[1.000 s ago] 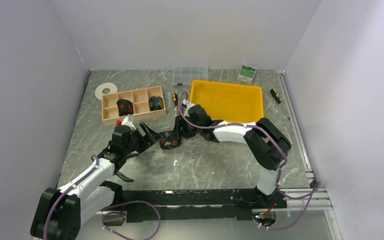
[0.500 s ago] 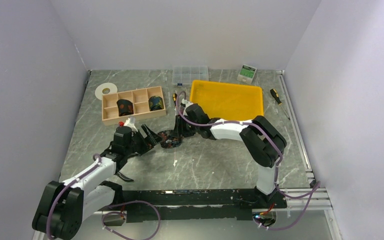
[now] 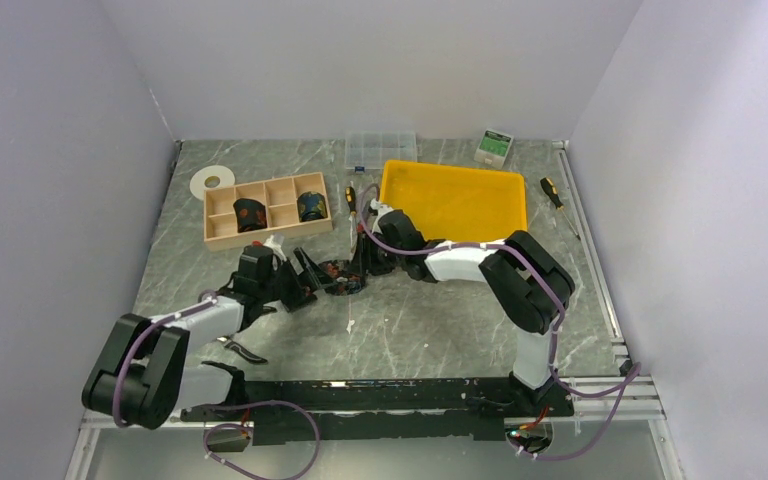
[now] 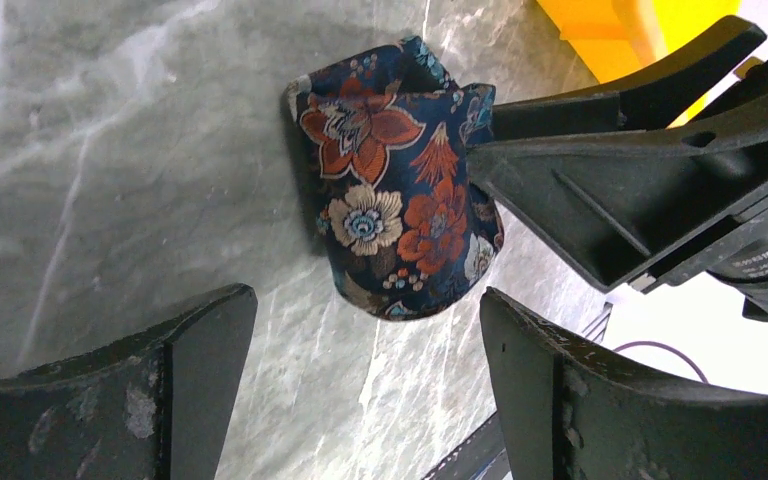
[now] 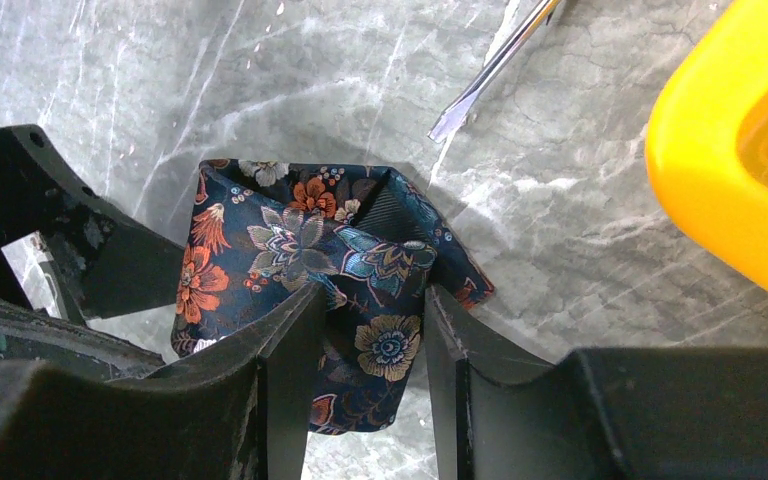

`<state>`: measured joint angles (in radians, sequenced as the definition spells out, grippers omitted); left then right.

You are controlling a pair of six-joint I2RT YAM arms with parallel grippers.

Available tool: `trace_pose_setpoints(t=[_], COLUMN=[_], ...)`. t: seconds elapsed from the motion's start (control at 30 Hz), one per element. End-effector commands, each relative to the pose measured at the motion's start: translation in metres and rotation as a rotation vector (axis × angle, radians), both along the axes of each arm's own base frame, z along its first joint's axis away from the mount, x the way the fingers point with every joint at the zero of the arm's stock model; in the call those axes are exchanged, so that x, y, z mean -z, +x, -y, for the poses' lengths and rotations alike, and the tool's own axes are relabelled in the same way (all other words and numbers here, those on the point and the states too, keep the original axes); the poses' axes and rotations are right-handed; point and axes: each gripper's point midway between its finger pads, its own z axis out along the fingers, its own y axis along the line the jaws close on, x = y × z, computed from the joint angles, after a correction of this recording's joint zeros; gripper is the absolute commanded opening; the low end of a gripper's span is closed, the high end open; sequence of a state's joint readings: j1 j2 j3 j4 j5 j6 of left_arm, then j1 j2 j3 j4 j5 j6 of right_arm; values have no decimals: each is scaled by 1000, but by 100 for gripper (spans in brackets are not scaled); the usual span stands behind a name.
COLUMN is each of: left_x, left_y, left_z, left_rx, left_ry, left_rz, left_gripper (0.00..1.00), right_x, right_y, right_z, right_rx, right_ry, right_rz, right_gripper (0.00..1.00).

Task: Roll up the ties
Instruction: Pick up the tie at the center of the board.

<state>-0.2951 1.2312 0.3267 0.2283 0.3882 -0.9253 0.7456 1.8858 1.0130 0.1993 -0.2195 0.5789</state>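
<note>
We are finding one coiled tie (image 3: 340,279) lying on the worktop (image 3: 440,320) at centre, between the two grippers. The right gripper (image 5: 368,305) is closing on this tie, a fold between its fingers. The left gripper (image 4: 360,300) is standing released, jaws wide, just left of the tie and apart from it. Two other ties (image 3: 250,213) are sitting coiled in separate compartments of the box (image 3: 222,240), far left.

Robot lab: white-walled enclosure (image 3: 380,70)

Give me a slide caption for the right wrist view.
Right gripper closes on a rolled floral tie on the table, beside a yellow tray.
</note>
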Motion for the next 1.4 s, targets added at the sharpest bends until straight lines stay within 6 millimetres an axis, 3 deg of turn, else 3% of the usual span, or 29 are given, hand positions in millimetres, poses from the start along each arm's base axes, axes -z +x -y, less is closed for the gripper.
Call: trace_pose_setpoints(t=[0.0, 0.23, 0.57, 0.77, 0.93, 1.37], left_x=[-13, -11, 5, 10, 14, 20], left_y=[14, 23, 19, 23, 28, 39], left_z=[11, 12, 8, 9, 12, 18], left_rx=[44, 35, -18, -38, -54, -47], left_ry=[-39, -27, 19, 11, -4, 80], left_rz=[32, 7, -188, -202, -227, -240], left_gripper=[88, 88, 87, 85, 75, 75], right_x=[16, 22, 33, 36, 37, 37], right_y=[-3, -5, -9, -11, -11, -12], right_z=[13, 18, 23, 25, 26, 24], right_rx=[10, 8, 1, -1, 0, -11], right_ry=[-32, -26, -28, -26, -25, -15], right_rz=[-16, -17, -6, -2, 2, 5], right_gripper=[43, 42, 40, 39, 38, 37])
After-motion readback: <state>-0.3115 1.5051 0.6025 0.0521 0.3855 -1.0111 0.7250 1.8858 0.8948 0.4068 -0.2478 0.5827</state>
